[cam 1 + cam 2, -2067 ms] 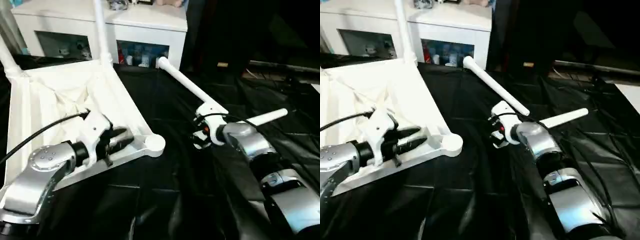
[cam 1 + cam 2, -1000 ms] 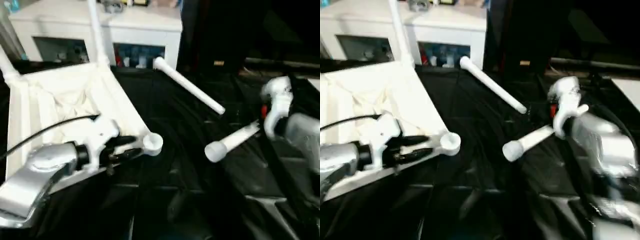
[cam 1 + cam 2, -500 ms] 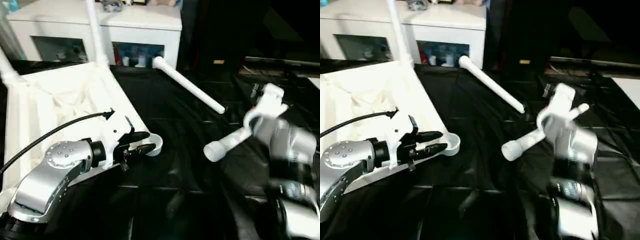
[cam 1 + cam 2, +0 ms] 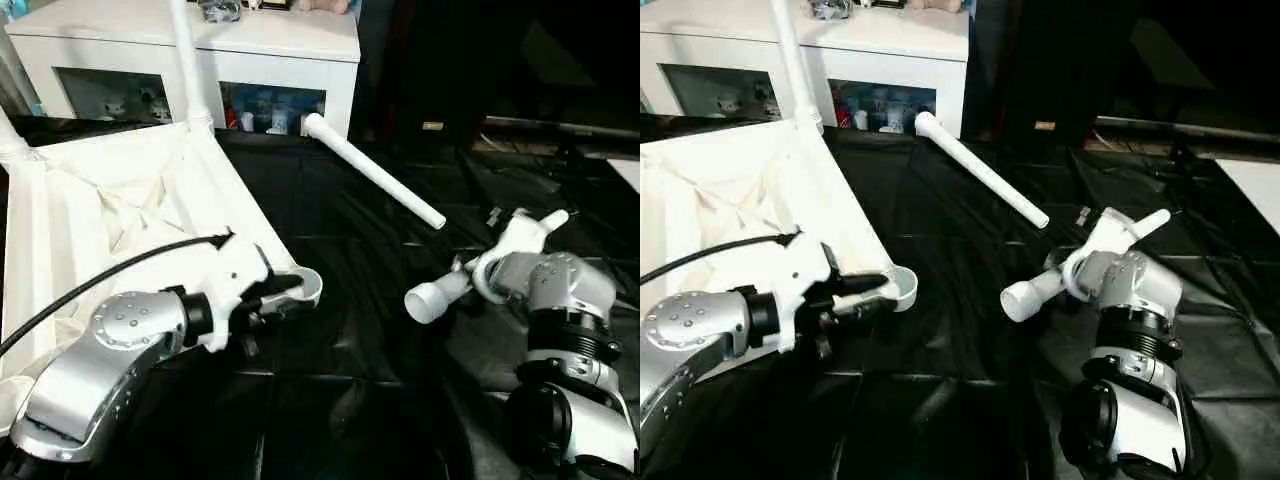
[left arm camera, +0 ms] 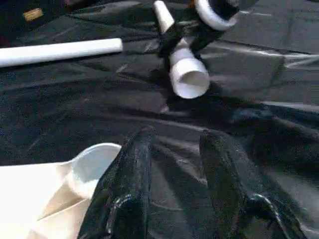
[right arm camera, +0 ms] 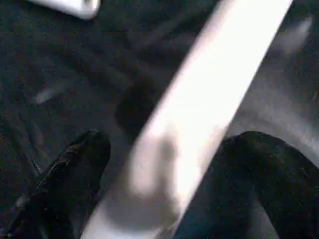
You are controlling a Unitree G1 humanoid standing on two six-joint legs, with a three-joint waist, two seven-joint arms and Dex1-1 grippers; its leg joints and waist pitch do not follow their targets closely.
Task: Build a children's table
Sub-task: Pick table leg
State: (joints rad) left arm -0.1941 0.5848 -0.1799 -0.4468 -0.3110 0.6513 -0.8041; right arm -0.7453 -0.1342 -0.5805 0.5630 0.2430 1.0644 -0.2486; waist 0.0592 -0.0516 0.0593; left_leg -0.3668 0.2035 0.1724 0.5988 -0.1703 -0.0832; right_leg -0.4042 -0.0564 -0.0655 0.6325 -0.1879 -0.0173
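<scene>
tabletop [image 4: 120, 210] lay upside down on the black sheet [image 4: 340, 400] at our left, ribbed underside up, two legs [image 4: 186, 60] already standing in its far corners. our left gripper [image 4: 283, 296] sat at the near corner socket [image 4: 305, 285], fingers [image 5: 124, 194] partly apart with nothing between them, one finger right beside the socket rim. our right gripper [image 6: 164, 164] had its fingers set wide either side of a third leg [image 4: 1035, 288]; we couldn't tell if they actually pressed on it. that leg pointed its open thick end toward the tabletop, well apart from the socket. fourth leg [image 4: 372, 170] lay loose on the sheet further back, near the white cabinet [image 4: 280, 50].
</scene>
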